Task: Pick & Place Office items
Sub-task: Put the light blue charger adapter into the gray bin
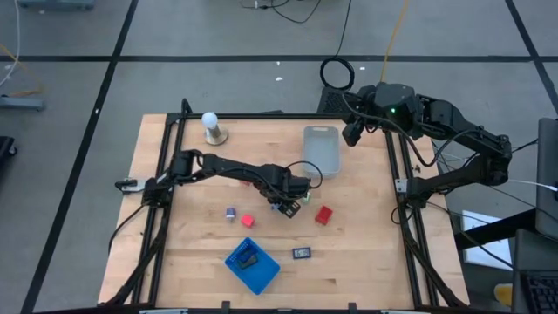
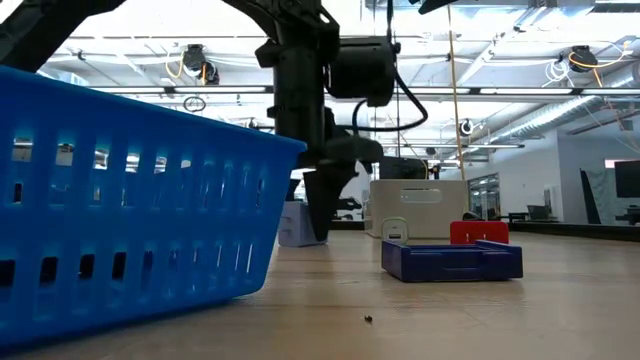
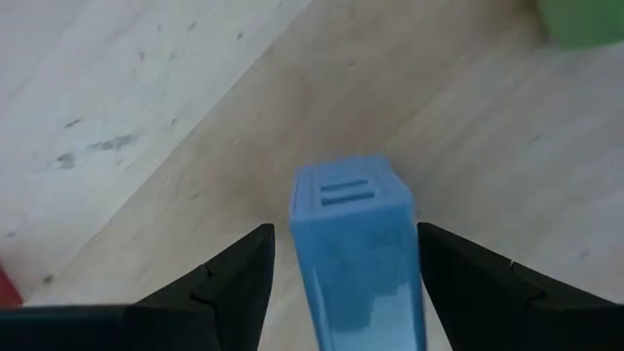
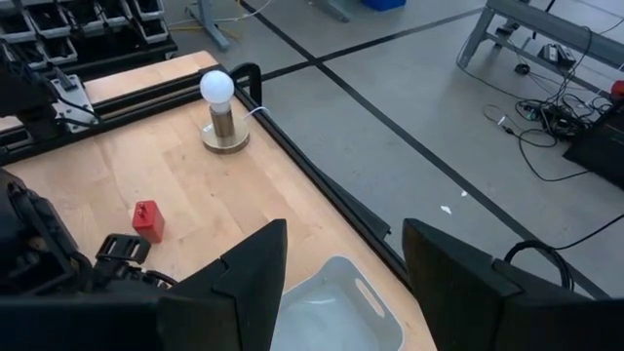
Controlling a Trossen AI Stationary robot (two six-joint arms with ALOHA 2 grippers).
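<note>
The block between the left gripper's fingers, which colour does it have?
Light blue. The block shows best in the left wrist view, between the left gripper's fingers.

No text, label, brand, number or sign can be read in any of the views. No lettering is made out on the items, bins or arms.

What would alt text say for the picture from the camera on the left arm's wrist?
A pale blue block stands between the left gripper's two open dark fingers, with gaps on both sides, over a light wooden table. A blurred green thing shows at one corner and a sliver of red at an edge.
</note>
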